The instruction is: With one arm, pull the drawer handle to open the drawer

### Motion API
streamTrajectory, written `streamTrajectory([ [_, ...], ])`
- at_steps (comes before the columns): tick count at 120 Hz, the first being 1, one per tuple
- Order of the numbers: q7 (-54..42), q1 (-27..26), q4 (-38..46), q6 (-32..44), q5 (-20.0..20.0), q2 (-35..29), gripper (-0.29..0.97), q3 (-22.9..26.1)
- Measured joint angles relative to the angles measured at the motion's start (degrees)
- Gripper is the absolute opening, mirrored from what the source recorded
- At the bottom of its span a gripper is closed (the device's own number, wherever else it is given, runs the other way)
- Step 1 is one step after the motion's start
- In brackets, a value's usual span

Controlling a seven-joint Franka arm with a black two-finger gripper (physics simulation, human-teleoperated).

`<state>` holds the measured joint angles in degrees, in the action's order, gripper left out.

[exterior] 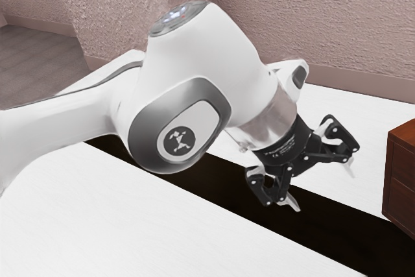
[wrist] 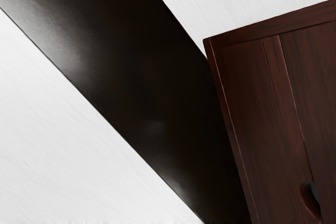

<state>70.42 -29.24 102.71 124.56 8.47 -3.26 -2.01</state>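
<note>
A dark brown wooden cabinet [exterior: 402, 180] stands at the exterior view's right edge, with drawer fronts marked by thin seams. In the wrist view the cabinet [wrist: 273, 119] shows its panelled front, and a dark curved drawer handle [wrist: 311, 199] sits on it near the picture's corner. My black gripper [exterior: 322, 188] hangs over the table, off to the exterior view's left of the cabinet and well apart from it. Its fingers [exterior: 294, 202] are spread wide, open, with nothing between them.
The white table [exterior: 97, 225] carries a broad black stripe [exterior: 311, 225] that runs diagonally under my hand and up to the cabinet. A textured pinkish wall [exterior: 337, 11] rises behind the table.
</note>
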Motion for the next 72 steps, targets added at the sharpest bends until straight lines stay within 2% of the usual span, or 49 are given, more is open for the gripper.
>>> streamTrajectory([
  [46, 2.05, -6.77, -3.38, 6.76, 0.17, 6.1, 0.68, 0.95],
  [72, 2.74, -6.22, -6.26, 9.02, 0.09, 9.7, 0.68, 0.96],
])
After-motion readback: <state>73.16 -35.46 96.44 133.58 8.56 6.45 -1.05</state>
